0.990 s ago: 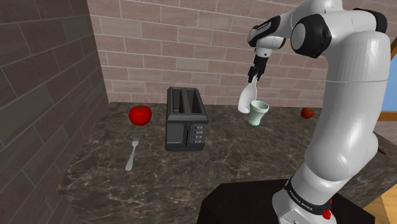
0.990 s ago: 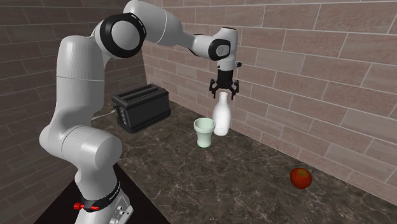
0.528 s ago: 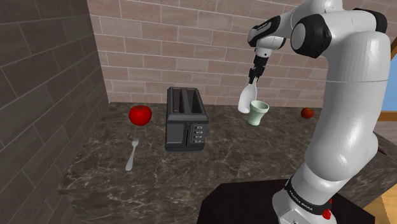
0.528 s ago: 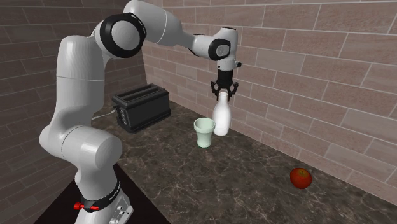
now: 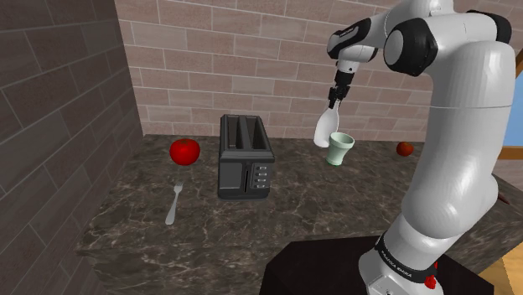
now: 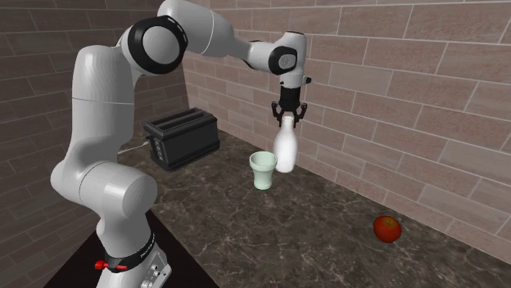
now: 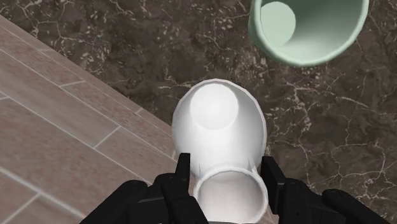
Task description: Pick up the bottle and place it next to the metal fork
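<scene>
The white bottle (image 5: 325, 132) (image 6: 285, 147) is at the back of the dark marble counter, close to the brick wall, leaning a little. My black gripper (image 5: 336, 104) (image 6: 287, 119) (image 7: 229, 184) comes down from above and is shut on the bottle's neck, with one finger on each side of the bottle (image 7: 219, 127). Its base is at or just above the countertop; I cannot tell which. The metal fork (image 5: 174, 201) lies far off toward the shoulder view's left, in front of a red tomato (image 5: 184, 151).
A pale green cup (image 5: 339, 149) (image 6: 262, 170) (image 7: 308, 28) stands right beside the bottle. A dark toaster (image 5: 245, 156) (image 6: 182, 137) sits between the bottle and the fork. A small red fruit (image 5: 405, 149) (image 6: 386, 228) lies on the counter's other end. Brick walls close off the back and one side.
One second ago the fingers stood apart around the bottle's neck; they have since closed on it. The gripper and bottle have risen very slightly.
</scene>
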Available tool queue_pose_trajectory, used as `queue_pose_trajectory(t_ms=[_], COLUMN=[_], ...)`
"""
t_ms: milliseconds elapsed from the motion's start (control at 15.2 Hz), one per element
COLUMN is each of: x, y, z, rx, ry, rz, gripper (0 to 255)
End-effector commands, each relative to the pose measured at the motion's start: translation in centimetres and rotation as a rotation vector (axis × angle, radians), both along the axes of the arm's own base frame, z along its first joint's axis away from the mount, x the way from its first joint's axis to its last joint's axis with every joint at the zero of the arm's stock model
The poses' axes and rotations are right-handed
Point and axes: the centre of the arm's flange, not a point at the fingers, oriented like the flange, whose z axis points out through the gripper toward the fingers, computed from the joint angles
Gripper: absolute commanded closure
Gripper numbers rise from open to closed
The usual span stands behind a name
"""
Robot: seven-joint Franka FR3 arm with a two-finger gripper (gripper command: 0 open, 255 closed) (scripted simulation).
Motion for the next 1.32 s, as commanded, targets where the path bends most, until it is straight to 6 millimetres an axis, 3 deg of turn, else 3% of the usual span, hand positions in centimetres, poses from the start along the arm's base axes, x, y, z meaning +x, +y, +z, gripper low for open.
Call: queue_pose_trajectory(t_ms=[0,990,1254], x=[0.0,0.0,-1.0], y=[0.0,0.1,5.0], z=[1.0,8.6,10.3], rx=[0.0,0.0,0.0], ry=[0.0,0.0,0.0], rz=[0.0,0.0,0.0], gripper=[255,255,255])
